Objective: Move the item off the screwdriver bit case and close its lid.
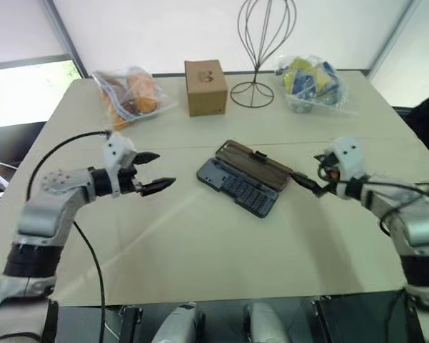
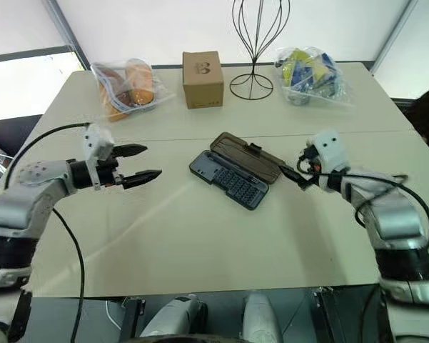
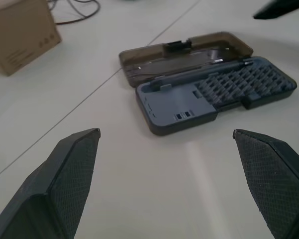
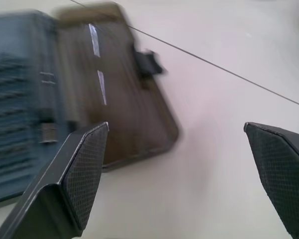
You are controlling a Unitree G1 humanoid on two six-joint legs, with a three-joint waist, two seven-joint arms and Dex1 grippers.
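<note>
Cream tabletop [image 1: 200, 250], both arms out: left gripper [image 1: 157, 171] and right gripper [image 1: 310, 182] spread wide, holding nothing. Between them lies the screwdriver bit case [image 1: 239, 187], its lid [image 1: 253, 163] flat open. Nothing closed yet; a slim driver [image 3: 199, 74] seems to rest along the tray.

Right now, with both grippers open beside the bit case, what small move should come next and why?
Probably ease the right gripper to the lid's far edge to fold it shut: the lid lies flat open behind the bit case, nearest that gripper. I can see what seems to be a slim driver on the case.
</note>
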